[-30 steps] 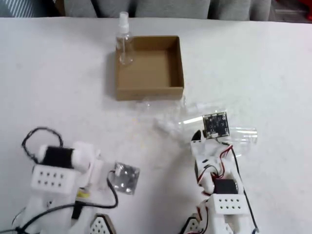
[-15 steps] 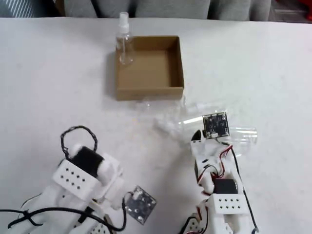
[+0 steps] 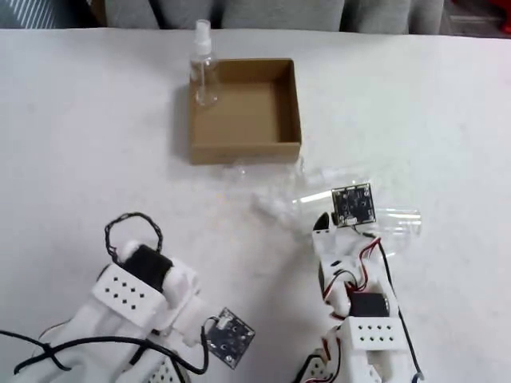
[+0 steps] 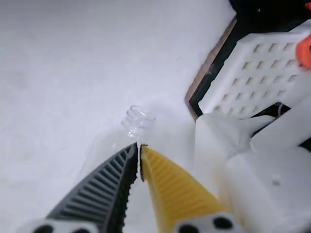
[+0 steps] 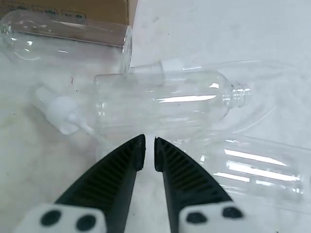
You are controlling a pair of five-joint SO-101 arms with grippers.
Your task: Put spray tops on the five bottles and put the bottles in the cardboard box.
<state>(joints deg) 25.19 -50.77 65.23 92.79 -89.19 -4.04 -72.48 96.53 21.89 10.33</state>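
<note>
Left gripper [image 4: 139,146], ribbed grey and yellow fingers pressed together, empty, hangs over a clear threaded-neck bottle [image 4: 136,118]. Right gripper [image 5: 149,143] is almost closed (nothing held) before smooth cylindrical bottles [image 5: 160,99] lying near the cardboard box [image 3: 243,150].

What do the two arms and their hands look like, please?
Both arms are white plastic with black motors. The left arm trails looping black cable; the left hand has one grey and one yellow ribbed finger. The right arm carries red wires; the right hand has black ribbed fingers.
</note>
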